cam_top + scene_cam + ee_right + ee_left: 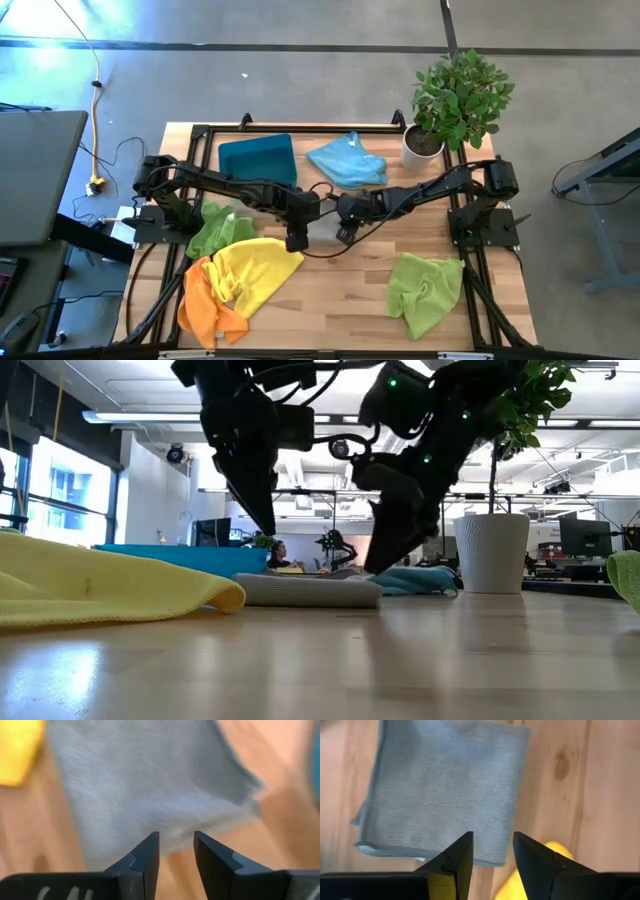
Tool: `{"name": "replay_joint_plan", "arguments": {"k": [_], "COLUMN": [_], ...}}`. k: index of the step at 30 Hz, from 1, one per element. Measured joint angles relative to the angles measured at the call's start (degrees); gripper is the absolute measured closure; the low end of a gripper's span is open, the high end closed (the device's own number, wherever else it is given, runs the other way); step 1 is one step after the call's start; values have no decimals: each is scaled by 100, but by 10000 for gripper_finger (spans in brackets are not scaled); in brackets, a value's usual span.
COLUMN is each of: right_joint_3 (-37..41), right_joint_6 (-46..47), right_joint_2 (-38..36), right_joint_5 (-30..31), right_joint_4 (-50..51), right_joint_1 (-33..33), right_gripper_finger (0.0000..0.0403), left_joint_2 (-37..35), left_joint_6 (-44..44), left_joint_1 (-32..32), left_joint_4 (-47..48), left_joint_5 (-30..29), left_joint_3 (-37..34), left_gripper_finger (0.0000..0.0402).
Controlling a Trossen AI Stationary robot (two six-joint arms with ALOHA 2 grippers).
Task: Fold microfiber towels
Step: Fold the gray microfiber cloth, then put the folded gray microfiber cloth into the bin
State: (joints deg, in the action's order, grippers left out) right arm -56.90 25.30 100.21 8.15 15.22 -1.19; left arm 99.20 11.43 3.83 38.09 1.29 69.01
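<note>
A folded grey microfiber towel (440,790) lies flat on the table's middle; the low view shows it as a flat pad (308,590). My left gripper (492,847) hangs open above the towel's edge, pointing steeply down, clear of it (268,528). My right gripper (176,845) is also open and slants down over the towel's other edge (150,785). In the high view both grippers (296,240) (345,234) meet at mid-table and the arms hide most of the grey towel. A yellow towel (255,270) lies spread at the near left. My right gripper's fingertips (375,568) come down level with the grey towel's right end (360,588) in the low view. Nothing lies between the fingers. Whether they touch the towel, I cannot tell.
A teal tray (256,157) and a light blue towel (347,160) sit at the far side, with a potted plant (455,100) at the far right. Lime green towels lie at the left (218,228) and near right (425,290), an orange one (205,305) at the near left.
</note>
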Motion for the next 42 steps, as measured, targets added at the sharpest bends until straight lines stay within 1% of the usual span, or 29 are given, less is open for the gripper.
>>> {"name": "replay_joint_plan", "arguments": {"k": [7,14,18,22,25,29,31,34,37,42], "right_joint_3": [-2,-2,21,173,361,728,872,960,977,977], "right_joint_6": [-6,165,174,175,224,475,633,891,946,1099], "right_joint_2": [-562,-773,-869,-896,-870,-870,-870,-870,-870,-870], "right_joint_5": [522,518,444,119,-144,-494,-575,-643,-758,-1017], "right_joint_4": [1229,2360,2729,2632,2246,1532,1267,998,724,-64], "right_joint_1": [290,763,1047,1231,1287,1285,1283,1285,1283,1203], "right_gripper_finger": [289,289,289,289,289,289,289,289,288,288], "left_joint_2": [2,4,7,7,9,11,11,11,86,321], "left_joint_6": [323,841,1055,1191,1200,1115,1064,1189,1426,1542], "left_joint_1": [-183,-251,-279,-312,-321,-371,-387,-324,-188,15], "left_joint_4": [-9,-40,-124,-327,-522,-792,-851,-821,-801,-792], "left_joint_5": [-23,-32,-47,-47,-94,-596,-749,-611,-449,-779], "left_joint_3": [0,0,-2,-2,-2,-2,-2,-2,-2,-4], "left_gripper_finger": [280,280,280,279,280,277,272,255,231,198]}}
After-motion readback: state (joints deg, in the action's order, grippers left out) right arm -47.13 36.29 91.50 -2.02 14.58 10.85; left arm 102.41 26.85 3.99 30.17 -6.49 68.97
